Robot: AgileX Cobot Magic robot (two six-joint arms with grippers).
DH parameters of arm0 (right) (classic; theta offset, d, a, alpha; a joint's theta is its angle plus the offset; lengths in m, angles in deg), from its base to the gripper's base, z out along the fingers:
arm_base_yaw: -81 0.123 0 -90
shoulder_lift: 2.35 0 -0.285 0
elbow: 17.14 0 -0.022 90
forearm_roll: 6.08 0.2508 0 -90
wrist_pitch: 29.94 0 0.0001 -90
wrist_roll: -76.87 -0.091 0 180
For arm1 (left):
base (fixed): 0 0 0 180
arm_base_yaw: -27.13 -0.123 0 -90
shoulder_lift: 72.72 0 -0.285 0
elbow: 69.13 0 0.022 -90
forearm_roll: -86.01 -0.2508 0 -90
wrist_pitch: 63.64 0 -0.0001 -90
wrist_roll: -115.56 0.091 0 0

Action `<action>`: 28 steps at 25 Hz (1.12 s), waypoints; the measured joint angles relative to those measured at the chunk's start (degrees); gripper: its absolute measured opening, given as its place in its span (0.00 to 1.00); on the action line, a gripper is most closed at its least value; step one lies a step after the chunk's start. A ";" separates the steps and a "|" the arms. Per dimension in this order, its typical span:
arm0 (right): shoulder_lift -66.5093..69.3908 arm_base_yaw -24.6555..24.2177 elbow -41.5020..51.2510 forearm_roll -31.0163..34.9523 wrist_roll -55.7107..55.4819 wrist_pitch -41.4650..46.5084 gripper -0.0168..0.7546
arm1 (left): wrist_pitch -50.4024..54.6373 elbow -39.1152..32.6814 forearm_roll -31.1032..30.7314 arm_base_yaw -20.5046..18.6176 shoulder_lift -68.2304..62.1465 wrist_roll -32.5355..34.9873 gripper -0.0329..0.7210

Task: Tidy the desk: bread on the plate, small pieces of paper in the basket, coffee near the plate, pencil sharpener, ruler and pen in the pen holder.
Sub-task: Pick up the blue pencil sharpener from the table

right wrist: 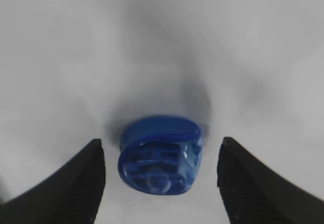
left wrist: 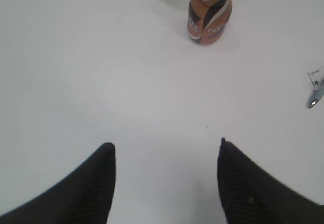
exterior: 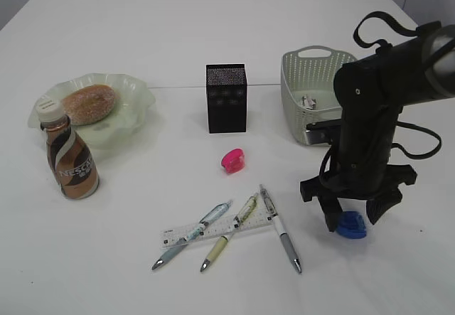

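You are working on a desk (exterior: 178,38) that is already partly sorted, and the layout is telling you why. Toward the right edge the basket (exterior: 313,94) is sitting with some small scraps inside. By the left edge the plate (exterior: 131,102) is carrying the bread (exterior: 88,104), and the coffee (exterior: 70,160) is standing just in front of it, so those two jobs are looking done. The pen holder (exterior: 226,97) is waiting upright in the middle of the desk, apparently still to be filled.

Near the front edge the ruler (exterior: 213,230) is lying flat under three crossed pens (exterior: 281,227). A pink pencil sharpener (exterior: 232,161) is lying between them and the holder.

Your right gripper (right wrist: 161,171) is hovering with its jaws spread on either side of a blue pencil sharpener (right wrist: 160,154) near the front right corner. It is straddling it without touching, likely lined up to pinch it and carry it to the holder. Your left gripper (left wrist: 167,171) is hanging open and empty over bare desk near the front left corner, out of the way.
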 joint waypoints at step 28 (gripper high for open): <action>1.94 0.00 -0.21 2.39 -0.54 -1.80 0.68 | 0.09 0.03 0.00 0.00 0.00 0.00 0.66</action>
